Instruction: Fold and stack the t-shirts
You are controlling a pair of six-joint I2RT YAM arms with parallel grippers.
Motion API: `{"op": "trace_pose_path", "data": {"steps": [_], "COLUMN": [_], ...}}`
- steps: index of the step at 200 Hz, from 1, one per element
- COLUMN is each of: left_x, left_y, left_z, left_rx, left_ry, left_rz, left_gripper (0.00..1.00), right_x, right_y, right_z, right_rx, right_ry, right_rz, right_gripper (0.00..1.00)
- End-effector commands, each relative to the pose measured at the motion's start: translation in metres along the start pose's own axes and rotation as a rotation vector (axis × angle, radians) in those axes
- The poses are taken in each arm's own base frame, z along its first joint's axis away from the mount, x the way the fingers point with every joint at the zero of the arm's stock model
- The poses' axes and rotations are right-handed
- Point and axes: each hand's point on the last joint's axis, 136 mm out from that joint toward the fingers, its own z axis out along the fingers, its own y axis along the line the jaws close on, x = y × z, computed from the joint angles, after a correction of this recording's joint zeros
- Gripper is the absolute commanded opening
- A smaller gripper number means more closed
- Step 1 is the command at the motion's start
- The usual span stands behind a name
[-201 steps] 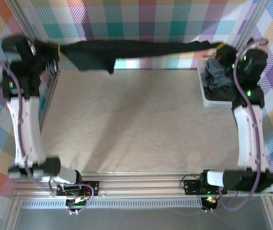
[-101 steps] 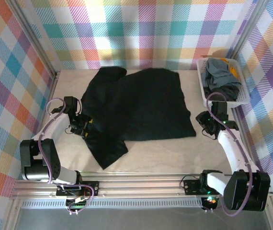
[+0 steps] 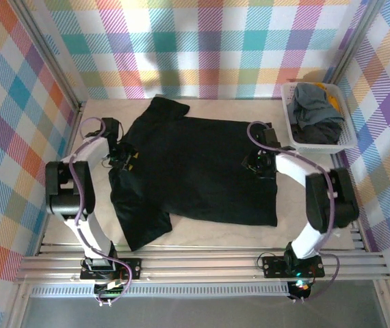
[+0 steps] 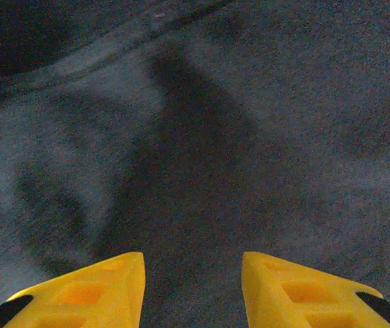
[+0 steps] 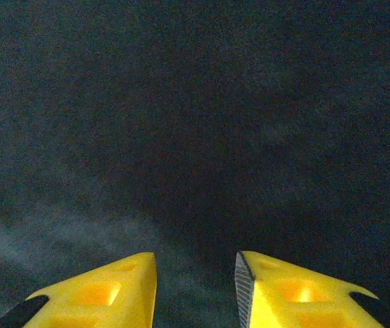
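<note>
The left gripper (image 4: 193, 256) is hanging, yellow fingers (image 4: 92, 287) parted and empty, close over the left edge of the large plain black cloth t-shirt (image 3: 195, 171). The right gripper (image 5: 195, 254), likewise parted and empty, is hanging over its right side. The shirt is lying spread on the pale wooden table (image 3: 209, 236).

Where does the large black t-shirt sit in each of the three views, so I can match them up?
Top external: large plain black cloth t-shirt spread flat on the pale wooden table.
Left wrist: dark cloth with a seam at upper left, beyond the left gripper.
Right wrist: plain dark cloth beyond the right gripper.
Shared landmark: the yellow fingers, at the shirt's left and right edges from above.
</note>
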Motion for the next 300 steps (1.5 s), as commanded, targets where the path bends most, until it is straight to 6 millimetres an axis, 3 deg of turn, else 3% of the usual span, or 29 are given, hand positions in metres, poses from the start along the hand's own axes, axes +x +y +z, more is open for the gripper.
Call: {"op": "trace_pose_path", "data": {"steps": [1,33,57,92,108,120,133,144,169,193,208,224,260,300], "left_x": [0.01,0.019,0.021,0.009,0.003,-0.003,-0.009,-0.008,0.015,0.071,0.105,0.132,0.182,0.193], "left_y": [-0.014,-0.007,-0.007,-0.037,-0.054,-0.059,-0.058,-0.046,0.006,0.063,0.103,0.133,0.179,0.193], "left_z": [0.014,0.04,0.057,0.066,0.056,0.036,0.006,-0.019,-0.053,-0.053,-0.051,-0.051,-0.045,-0.027], "left_rx": [-0.007,-0.049,-0.053,0.003,0.027,0.021,0.013,-0.012,-0.078,-0.135,-0.229,-0.258,-0.309,-0.302], "left_ry": [0.042,0.079,0.102,0.101,0.082,0.031,-0.046,-0.101,-0.108,0.03,0.111,0.16,0.284,0.287], "left_rz": [0.057,0.048,0.041,0.081,0.113,0.138,0.176,0.196,0.188,0.199,0.242,0.266,0.281,0.295], "left_gripper": [0.42,0.42,0.42,0.47,0.51,0.58,0.65,0.66,0.64,0.57,0.54,0.51,0.48,0.48], "right_x": [-0.003,-0.024,-0.055,-0.098,-0.11,-0.115,-0.118,-0.118,-0.096,-0.055,-0.025,0.002,0.045,0.061], "right_y": [-0.002,-0.02,-0.018,-0.006,0.002,0.012,0.024,0.03,0.017,-0.008,-0.032,-0.059,-0.113,-0.134], "right_z": [0.015,0.036,0.053,0.066,0.061,0.052,0.032,0.012,-0.031,-0.057,-0.067,-0.079,-0.088,-0.081], "right_rx": [0.055,0.191,0.176,0.179,0.16,0.127,0.092,0.07,0.061,0.047,0.074,0.107,0.162,0.172], "right_ry": [0.051,0.106,0.123,0.131,0.108,0.09,0.043,-0.004,-0.063,-0.069,-0.055,-0.054,-0.02,0.027], "right_rz": [0.022,0.058,0.105,0.106,0.091,0.073,0.032,0.005,0.01,0.034,0.066,0.107,0.243,0.287], "right_gripper": [0.36,0.36,0.36,0.38,0.4,0.42,0.45,0.46,0.47,0.45,0.44,0.43,0.44,0.45]}}
